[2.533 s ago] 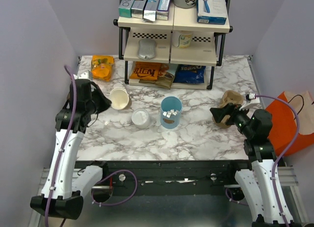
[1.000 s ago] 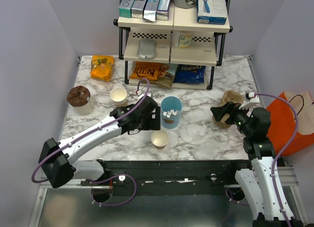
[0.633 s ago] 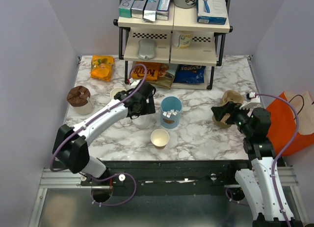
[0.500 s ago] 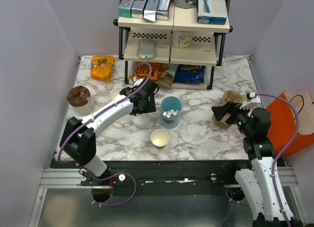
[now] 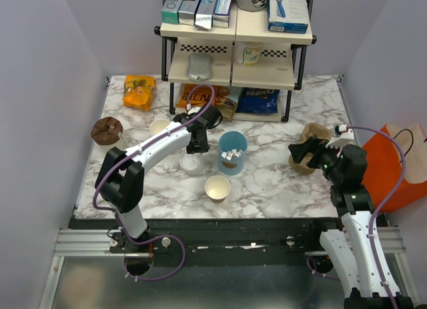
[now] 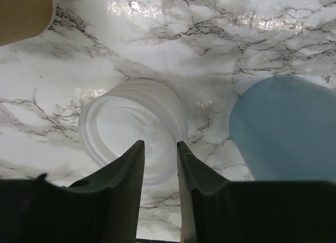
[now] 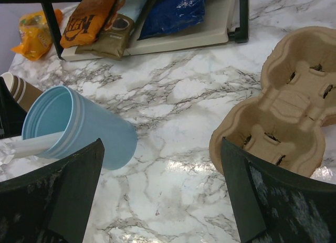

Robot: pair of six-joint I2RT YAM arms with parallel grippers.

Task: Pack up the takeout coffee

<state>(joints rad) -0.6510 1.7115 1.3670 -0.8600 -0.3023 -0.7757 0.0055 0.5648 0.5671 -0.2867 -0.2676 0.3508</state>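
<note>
Lid pickup is the play here, by my read. Left gripper point(image 5: 195, 147) hangs over the white lid point(image 5: 192, 163) at the centre of the overhead view. On the left wrist view its jaws stand narrowed to a slim gap. One finger point(image 6: 123, 175) is over the lid's hollow and the other is outside the wall, with the lower-right edge of the rim between them. Whether the pads actually bite the plastic, I cannot tell.

Takeout coffee cup point(image 5: 217, 187), tan paper, stands upright and uncovered at lower centre of the overhead view. It sits just below the lid, apart from it, and below-left of the blue cup point(image 5: 233, 152). Right gripper point(image 7: 161, 143) is spread wide and holds nothing, parked by the moulded cup carrier point(image 7: 283, 106) at the right of the table point(image 5: 280, 182).

How to do this well: the lid looks thin and springy, and ribbed as if more than one may be nested. So a gentle pinch on the rim, then a straight lift, watching that only one comes away. The blue cup sits just right of the lid in the wrist view, which leaves the outer finger little room, so no sideways drag. Then carry the lid level over the tan cup, centre it on the mouth and press evenly, or the light cup may tip.
</note>
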